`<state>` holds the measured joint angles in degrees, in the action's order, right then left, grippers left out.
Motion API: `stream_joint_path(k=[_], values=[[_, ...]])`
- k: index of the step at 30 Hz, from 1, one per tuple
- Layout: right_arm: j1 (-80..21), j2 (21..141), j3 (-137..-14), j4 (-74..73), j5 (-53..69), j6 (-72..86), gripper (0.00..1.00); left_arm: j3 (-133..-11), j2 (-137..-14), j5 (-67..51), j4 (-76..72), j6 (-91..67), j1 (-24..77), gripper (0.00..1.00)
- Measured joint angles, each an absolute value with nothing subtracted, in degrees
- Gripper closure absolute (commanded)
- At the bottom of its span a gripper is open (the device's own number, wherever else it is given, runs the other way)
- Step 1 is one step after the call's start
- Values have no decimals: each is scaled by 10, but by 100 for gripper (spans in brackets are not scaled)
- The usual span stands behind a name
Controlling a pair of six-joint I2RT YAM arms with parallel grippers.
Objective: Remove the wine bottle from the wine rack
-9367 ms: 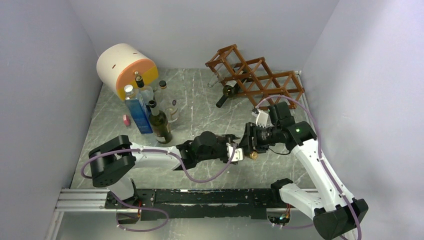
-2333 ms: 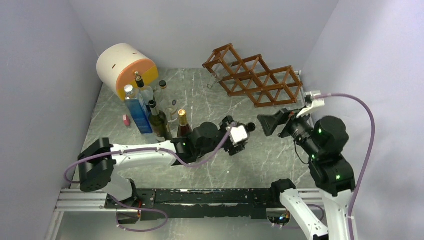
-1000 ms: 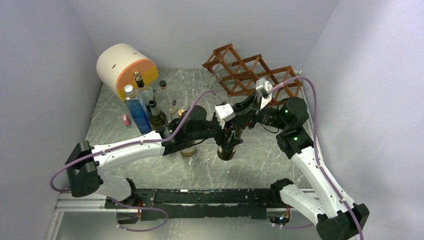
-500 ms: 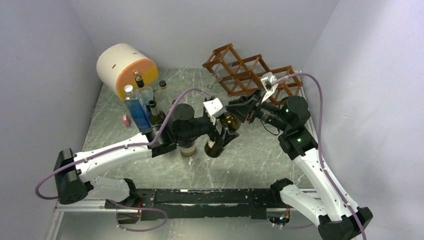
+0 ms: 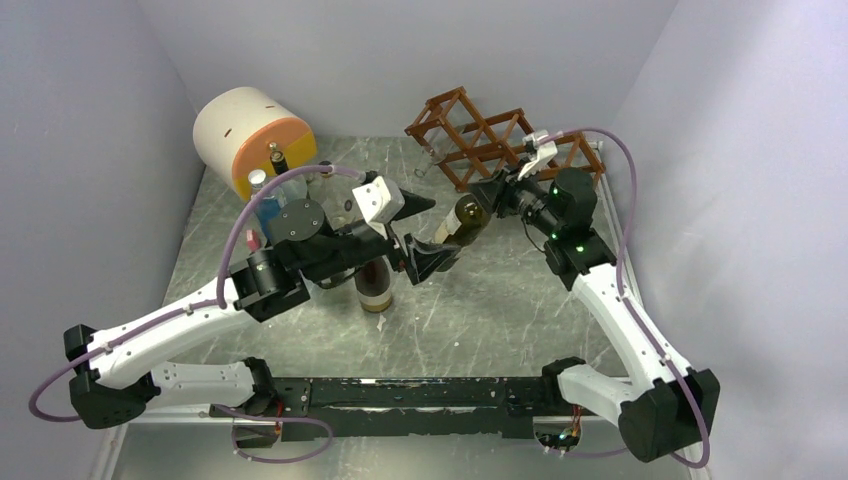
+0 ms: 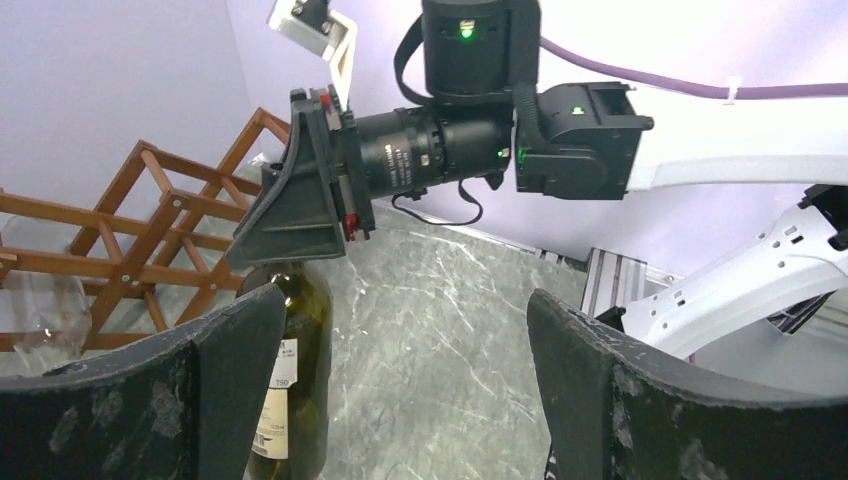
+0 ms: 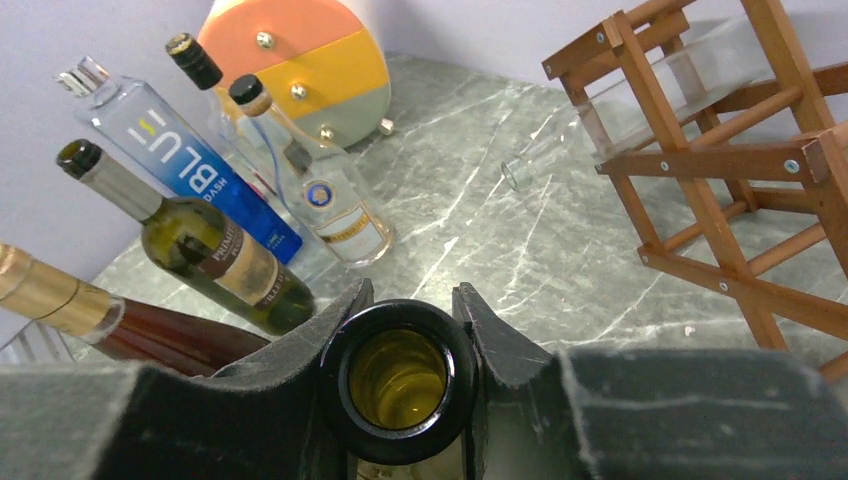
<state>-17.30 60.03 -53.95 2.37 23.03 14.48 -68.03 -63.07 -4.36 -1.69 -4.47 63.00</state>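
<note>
Left jaws just let go, wide open and empty. Right jaws alone clamp the bottle [image 5: 461,219] by its neck, with the rack [image 5: 497,150] just behind them.

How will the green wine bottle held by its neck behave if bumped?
The wine bottle looks like smooth glass, probably slippery and breakable. Tall and narrow, it would likely tip if nudged. Its open mouth hints it is empty, so light.

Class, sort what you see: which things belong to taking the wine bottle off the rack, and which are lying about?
Job: dark green glass wine bottle, reddish-brown wooden lattice wine rack, right gripper, left gripper.
Clutter: white-and-orange cylinder, blue glass bottle, clear glass bottle.
</note>
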Motion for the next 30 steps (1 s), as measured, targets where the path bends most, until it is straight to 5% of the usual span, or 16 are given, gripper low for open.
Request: stream_joint_path(k=[13, 30], values=[[-274, 730, -606, 61, 162, 68, 100, -762, -634, -9, 67, -38, 630, 7], [-461, 949, -749, 65, 62, -51, 100, -764, -489, 168, 129, -32, 630, 7]])
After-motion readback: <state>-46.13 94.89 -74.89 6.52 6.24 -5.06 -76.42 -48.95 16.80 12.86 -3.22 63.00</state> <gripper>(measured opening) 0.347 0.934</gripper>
